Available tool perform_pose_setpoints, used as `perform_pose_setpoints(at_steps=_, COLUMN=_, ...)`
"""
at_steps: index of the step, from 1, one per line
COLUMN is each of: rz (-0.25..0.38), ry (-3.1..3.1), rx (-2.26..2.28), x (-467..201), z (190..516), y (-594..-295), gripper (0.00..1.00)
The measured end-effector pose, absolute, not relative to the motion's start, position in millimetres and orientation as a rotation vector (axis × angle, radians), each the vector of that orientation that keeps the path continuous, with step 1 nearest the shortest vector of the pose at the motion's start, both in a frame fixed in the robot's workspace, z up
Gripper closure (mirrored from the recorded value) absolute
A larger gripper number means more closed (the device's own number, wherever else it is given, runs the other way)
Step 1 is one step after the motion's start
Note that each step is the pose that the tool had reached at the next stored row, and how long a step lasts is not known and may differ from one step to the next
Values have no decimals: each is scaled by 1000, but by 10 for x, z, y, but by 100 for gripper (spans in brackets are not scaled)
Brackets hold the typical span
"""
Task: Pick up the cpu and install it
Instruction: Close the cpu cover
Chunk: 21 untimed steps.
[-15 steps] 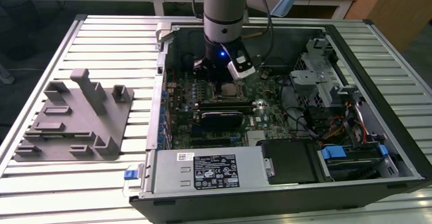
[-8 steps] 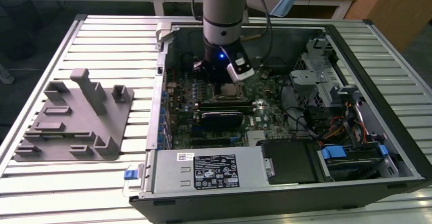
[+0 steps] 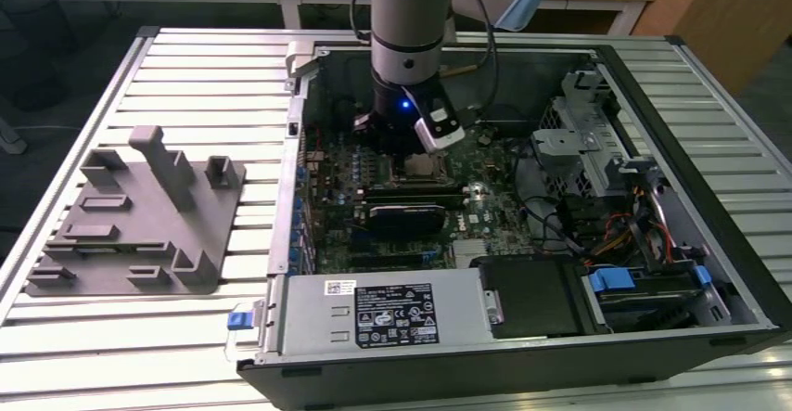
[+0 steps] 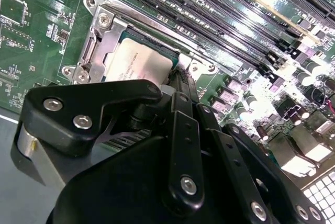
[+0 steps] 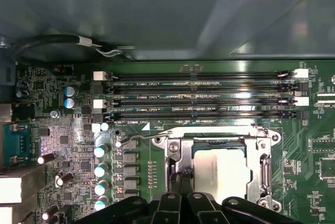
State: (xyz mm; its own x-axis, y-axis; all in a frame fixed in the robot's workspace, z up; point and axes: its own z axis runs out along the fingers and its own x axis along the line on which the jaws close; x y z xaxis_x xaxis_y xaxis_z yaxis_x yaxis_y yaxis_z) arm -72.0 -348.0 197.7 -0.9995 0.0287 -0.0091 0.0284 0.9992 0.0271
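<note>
Arm reaches down into open case [image 3: 693, 96], gripper [image 5: 179, 176] low over board. Cpu [image 5: 220, 169] lies flat in socket, metal frame [image 5: 261, 164] around it, near memory slots [image 5: 199, 98]. Gripper tip at cpu's edge; touching or not, can't tell. Gripper shut, holding nothing. Grey tray [image 3: 124, 225] sits on table [image 3: 185, 68] outside case, at exterior view's left.

Grey tray [image 3: 124, 235] on slatted table [image 3: 185, 68] — open computer case [image 3: 495, 369] beside it.
</note>
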Motion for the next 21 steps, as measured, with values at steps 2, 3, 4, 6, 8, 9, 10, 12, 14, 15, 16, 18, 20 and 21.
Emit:
perform_pose_setpoints(at_steps=2, rz=42, ry=3131, rx=45, x=-720, z=1976, y=-3479, gripper=89)
perform_pose_setpoints(at_steps=3, rz=43, ry=3131, rx=45, x=-720, z=1975, y=-3479, gripper=89)
perform_pose_setpoints(at_steps=4, rz=43, ry=3131, rx=45, x=-720, z=1975, y=-3479, gripper=89)
perform_pose_setpoints(at_steps=6, rz=43, ry=3131, rx=45, x=-720, z=1975, y=-3479, gripper=89)
perform_pose_setpoints(at_steps=8, rz=43, ry=3131, rx=45, x=-728, z=1974, y=-3479, gripper=89)
perform_pose_setpoints(at_steps=9, rz=43, ry=3131, rx=45, x=-735, z=1973, y=-3479, gripper=89)
perform_pose_setpoints(at_steps=10, rz=43, ry=3131, rx=45, x=-743, z=1973, y=-3479, gripper=89)
perform_pose_setpoints(at_steps=12, rz=43, ry=3131, rx=44, x=-757, z=1973, y=-3479, gripper=89)
perform_pose_setpoints(at_steps=14, rz=43, ry=3132, rx=45, x=-767, z=1975, y=-3480, gripper=89)
perform_pose_setpoints(at_steps=15, rz=44, ry=3131, rx=45, x=-767, z=1975, y=-3480, gripper=89)
perform_pose_setpoints(at_steps=16, rz=44, ry=3131, rx=45, x=-767, z=1975, y=-3480, gripper=89)
perform_pose_setpoints(at_steps=18, rz=44, ry=3131, rx=45, x=-767, z=1983, y=-3479, gripper=89)
perform_pose_setpoints(at_steps=20, rz=43, ry=3132, rx=45, x=-769, z=2006, y=-3480, gripper=89)
perform_pose_setpoints(at_steps=21, rz=43, ry=3131, rx=45, x=-769, z=2020, y=-3480, gripper=89)
